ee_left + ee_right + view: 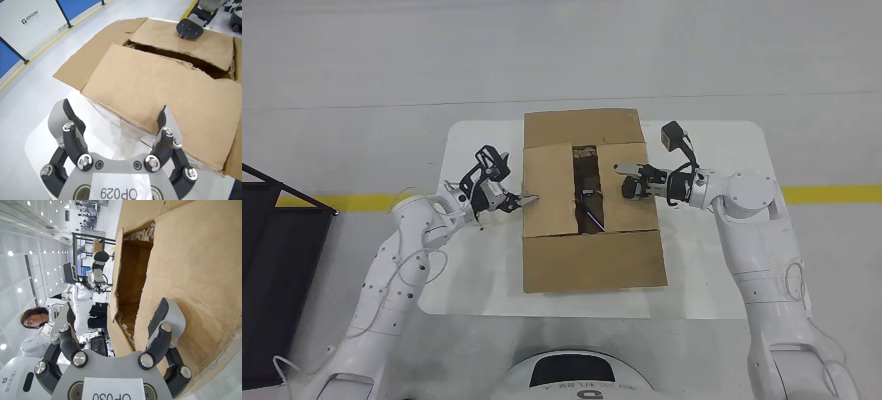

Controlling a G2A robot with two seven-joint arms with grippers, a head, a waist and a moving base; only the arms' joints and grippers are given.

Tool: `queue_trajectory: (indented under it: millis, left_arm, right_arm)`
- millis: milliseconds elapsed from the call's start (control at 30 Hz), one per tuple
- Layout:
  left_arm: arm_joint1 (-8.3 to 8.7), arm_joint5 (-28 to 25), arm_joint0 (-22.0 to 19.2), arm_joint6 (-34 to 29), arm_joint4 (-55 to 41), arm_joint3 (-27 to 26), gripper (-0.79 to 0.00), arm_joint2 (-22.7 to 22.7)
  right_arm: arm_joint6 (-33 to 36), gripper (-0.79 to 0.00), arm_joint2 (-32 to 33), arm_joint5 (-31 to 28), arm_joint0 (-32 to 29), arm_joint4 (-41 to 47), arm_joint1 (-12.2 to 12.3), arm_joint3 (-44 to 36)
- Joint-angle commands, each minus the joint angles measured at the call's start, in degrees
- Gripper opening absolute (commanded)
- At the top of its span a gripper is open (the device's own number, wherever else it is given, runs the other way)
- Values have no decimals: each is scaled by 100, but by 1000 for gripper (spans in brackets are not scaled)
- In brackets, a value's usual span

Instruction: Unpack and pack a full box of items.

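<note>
A brown cardboard box [592, 262] lies on the white table [702, 290], its two side flaps nearly flat with a dark gap between them. A purple-and-dark item [589, 205] shows inside the gap. My left gripper [519, 201] is open at the box's left side. In the left wrist view the left gripper [114, 111] straddles the corner of the left flap [143, 85]. My right gripper [627, 172] is open over the right flap. In the right wrist view the right gripper [115, 311] has the torn flap edge [113, 298] between its fingers.
A black frame [272, 230] stands on the floor left of the table. A yellow line [832, 193] runs across the floor behind it. The front and back flaps of the box are spread outward above the table. Bare table shows on both sides of the box.
</note>
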Motion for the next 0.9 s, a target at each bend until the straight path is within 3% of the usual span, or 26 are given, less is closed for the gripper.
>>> queue_trajectory:
  millis: [0, 433, 633, 867]
  left_arm:
    - [4, 17, -8, 22, 65, 39, 0, 48]
    - [45, 135, 30, 98, 65, -95, 0, 139]
    - [55, 238, 25, 71, -44, -97, 0, 150]
    - [71, 344, 2, 40, -163, -105, 0, 139]
  right_arm:
    - [0, 0, 0, 0, 0, 0, 0, 0]
    - [-29, 0, -10, 6, -11, -14, 0, -6]
    - [-363, 0, -229, 467, 75, -312, 21, -17]
    - [-87, 0, -61, 70, 0, 198, 96, -356]
